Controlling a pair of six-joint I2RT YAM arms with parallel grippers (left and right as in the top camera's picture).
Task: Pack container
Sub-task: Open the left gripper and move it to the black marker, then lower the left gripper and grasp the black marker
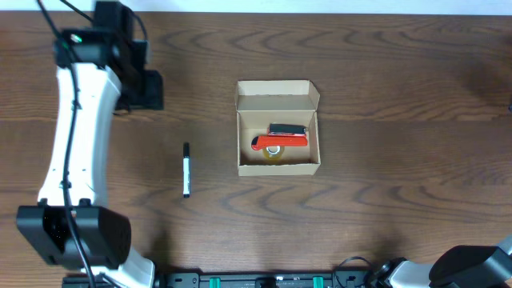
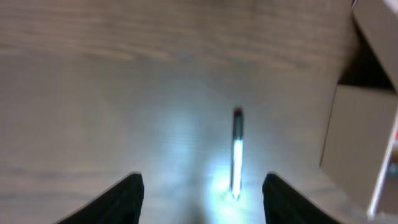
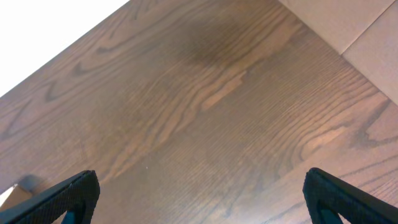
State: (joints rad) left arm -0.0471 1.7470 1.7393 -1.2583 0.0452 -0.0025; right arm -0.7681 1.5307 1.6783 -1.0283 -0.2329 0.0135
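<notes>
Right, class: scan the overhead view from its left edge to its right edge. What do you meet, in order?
left arm → pen lying on the table → container, open with items inside → right arm, only partly in view at the bottom corner.

The table (image 1: 384, 200) is dark brown wood with a streaky grain, and the box (image 1: 274, 96) is plain tan cardboard, unmarked. Its contents are a bright red-orange thing (image 1: 280, 142), a black piece (image 1: 286, 129) and what looks like a yellowish tape roll (image 1: 274, 153), too small to be sure. The pen (image 1: 186, 170) is black with a pale middle band, and the left arm (image 1: 76, 136) is white with black joints.
</notes>
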